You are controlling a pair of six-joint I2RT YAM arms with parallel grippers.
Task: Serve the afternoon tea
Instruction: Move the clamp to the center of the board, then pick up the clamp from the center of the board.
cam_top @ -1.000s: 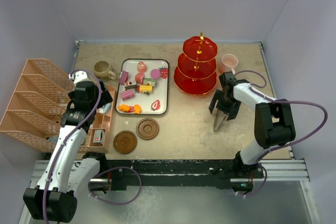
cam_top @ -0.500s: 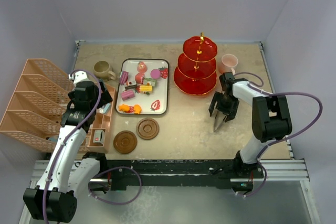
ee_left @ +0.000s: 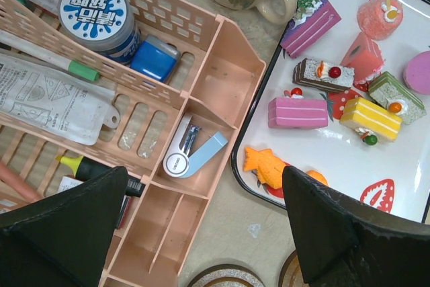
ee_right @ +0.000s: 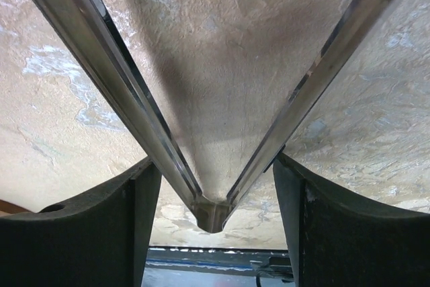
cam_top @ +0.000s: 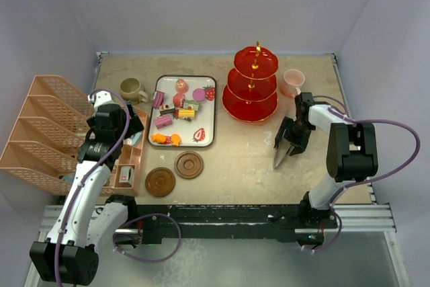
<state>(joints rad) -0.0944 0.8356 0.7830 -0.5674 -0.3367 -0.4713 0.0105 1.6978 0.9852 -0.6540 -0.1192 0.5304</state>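
Hovering over bare, mottled beige table beside the stand, my right gripper straddles the shiny metal tweezers at their joined end; it does not pinch them yet. My left gripper gapes wide and empty above the slotted pink organizer. I count one translucent red stand with three tiers, one olive mug, one pink mug and two ribbed round coasters. Toy sweets crowd the white tray.

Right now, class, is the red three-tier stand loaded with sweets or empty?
Empty: all three tiers of the red stand show bare, while the toy sweets lie on the white tray.
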